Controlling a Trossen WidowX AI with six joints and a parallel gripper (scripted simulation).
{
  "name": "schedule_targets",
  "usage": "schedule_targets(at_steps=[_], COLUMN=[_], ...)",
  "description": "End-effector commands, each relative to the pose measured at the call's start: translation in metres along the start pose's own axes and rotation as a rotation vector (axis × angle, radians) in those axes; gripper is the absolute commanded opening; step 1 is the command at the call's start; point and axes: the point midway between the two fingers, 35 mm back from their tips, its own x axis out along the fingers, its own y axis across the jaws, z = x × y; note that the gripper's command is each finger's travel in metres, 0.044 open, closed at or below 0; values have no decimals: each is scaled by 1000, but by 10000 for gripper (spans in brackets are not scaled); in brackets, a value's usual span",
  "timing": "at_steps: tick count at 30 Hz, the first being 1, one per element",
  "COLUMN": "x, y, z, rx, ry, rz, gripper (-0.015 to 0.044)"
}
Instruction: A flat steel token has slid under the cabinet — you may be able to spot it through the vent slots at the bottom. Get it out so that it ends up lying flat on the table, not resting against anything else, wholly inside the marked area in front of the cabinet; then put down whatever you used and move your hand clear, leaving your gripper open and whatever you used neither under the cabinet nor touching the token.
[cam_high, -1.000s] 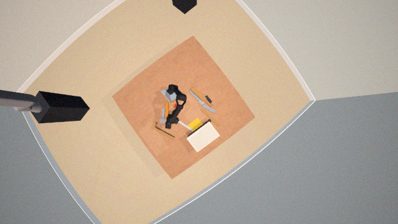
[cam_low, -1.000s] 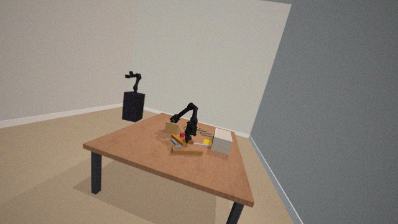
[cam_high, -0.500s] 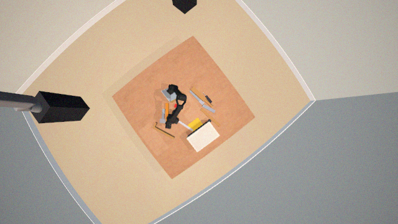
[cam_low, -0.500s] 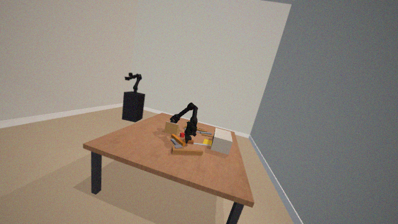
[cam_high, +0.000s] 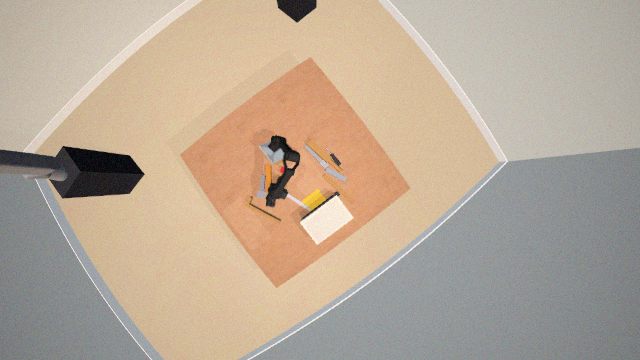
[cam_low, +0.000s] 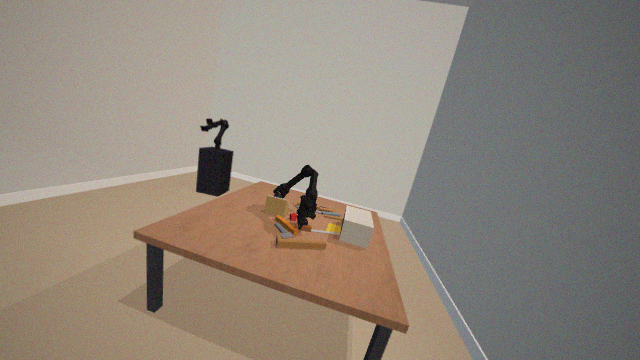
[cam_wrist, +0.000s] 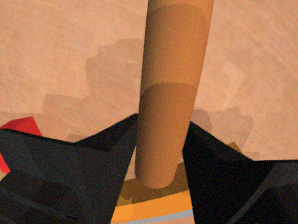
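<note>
In the wrist view, your gripper (cam_high: 278, 195) (cam_low: 302, 225) (cam_wrist: 160, 121) is clamped on a wooden handle (cam_low: 307, 228) (cam_wrist: 172, 75) pointing to twelve o'clock. From above, a pale shaft (cam_high: 298, 201) (cam_low: 320, 231) runs toward four o'clock, past the yellow area (cam_high: 313, 199) (cam_low: 333, 228), toward your white cabinet (cam_high: 327, 220) (cam_low: 357, 227). You cannot tell where the token is.

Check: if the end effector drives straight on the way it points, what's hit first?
Likely the brown wooden table top below; the round brown handle is already gripped by the end effector. Remaining gap unclear.
</note>
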Motion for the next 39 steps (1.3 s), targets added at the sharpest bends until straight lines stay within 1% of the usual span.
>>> schedule_targets(at_steps=[1,12,39], x=[0,-2,0], y=[0,-1,-1], z=[0,-9,40], rx=[-1,2,2], ry=[0,1,-1], rz=[-1,-2,0], gripper=[0,0,0])
